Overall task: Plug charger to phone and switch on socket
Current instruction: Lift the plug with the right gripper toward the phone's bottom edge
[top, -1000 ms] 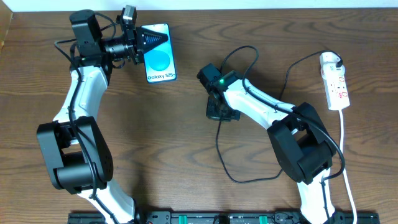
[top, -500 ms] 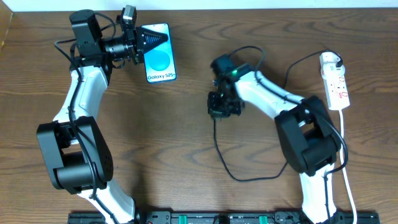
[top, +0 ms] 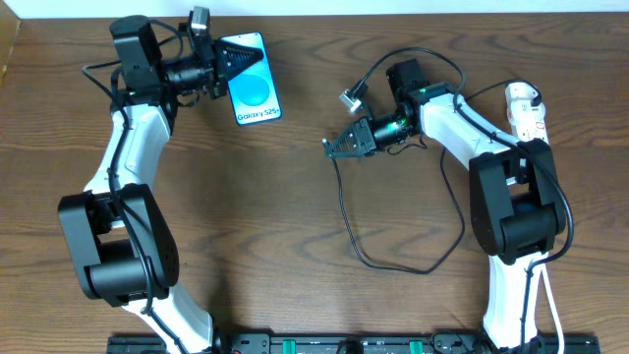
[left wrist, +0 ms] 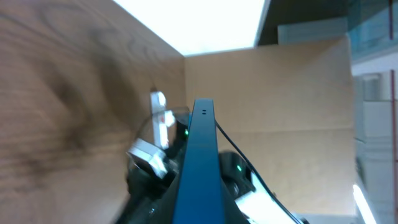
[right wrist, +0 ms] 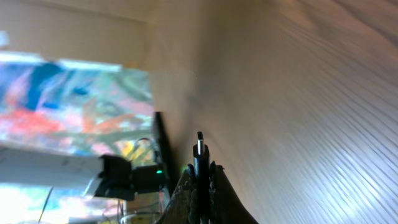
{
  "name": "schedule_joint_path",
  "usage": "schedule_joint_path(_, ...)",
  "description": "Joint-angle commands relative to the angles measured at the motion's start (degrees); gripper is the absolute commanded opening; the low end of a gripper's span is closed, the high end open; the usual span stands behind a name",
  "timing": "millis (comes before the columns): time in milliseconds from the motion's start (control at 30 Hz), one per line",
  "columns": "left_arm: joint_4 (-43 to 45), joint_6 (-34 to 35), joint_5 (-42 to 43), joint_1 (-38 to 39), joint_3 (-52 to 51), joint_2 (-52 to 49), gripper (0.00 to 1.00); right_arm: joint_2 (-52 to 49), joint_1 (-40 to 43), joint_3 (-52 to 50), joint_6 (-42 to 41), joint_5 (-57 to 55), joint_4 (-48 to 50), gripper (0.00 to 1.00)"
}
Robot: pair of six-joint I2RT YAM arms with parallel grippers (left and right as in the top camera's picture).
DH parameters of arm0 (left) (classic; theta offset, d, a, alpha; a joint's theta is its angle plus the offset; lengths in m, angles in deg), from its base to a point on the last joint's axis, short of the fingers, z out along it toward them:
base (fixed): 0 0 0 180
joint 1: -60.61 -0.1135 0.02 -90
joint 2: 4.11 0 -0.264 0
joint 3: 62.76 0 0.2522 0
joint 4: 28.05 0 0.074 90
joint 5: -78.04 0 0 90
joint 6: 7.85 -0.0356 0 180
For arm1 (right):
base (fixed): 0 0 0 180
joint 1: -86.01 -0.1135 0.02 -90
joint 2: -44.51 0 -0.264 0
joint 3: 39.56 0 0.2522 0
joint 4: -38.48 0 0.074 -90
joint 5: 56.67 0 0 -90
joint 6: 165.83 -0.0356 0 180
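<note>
Right, the left gripper (top: 220,67) is clamped on the phone (top: 253,90) at its upper end. Well to the phone's right, the right gripper (top: 339,147) pinches the charger (right wrist: 199,144) behind its tip, aimed phone-ward. The socket (top: 526,108) sits far right of the phone. Now, square the tip to the port first, then push in slowly, dead straight.

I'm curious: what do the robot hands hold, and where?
Left gripper: the phone, by its upper end. Right gripper: the charger, behind its tip.
</note>
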Motion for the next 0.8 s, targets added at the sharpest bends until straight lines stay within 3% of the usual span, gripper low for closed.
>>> schedule_joint_path(0,1.55,-3.28,-4.61,1.14,0.26,1.27,0.07,-0.55,-0.02,0.74,4.76,12.55,2.75,0.01)
schedule_joint_path(167,5.68,-8.5,-4.68,4.31,0.26,1.27,0.07,-0.55,-0.39,0.74,0.83,17.22,11.37,0.01)
schedule_joint_path(367,8.0,-8.83,-10.69,7.17,0.26,1.27,0.07,-0.55,-0.63,0.74,-8.61,17.22,20.06,0.01)
schedule_joint_path(767,9.97,-8.76,-25.4,9.64,0.26,1.27,0.07,-0.55,-0.9,0.74,-13.99,17.22,26.18,0.01)
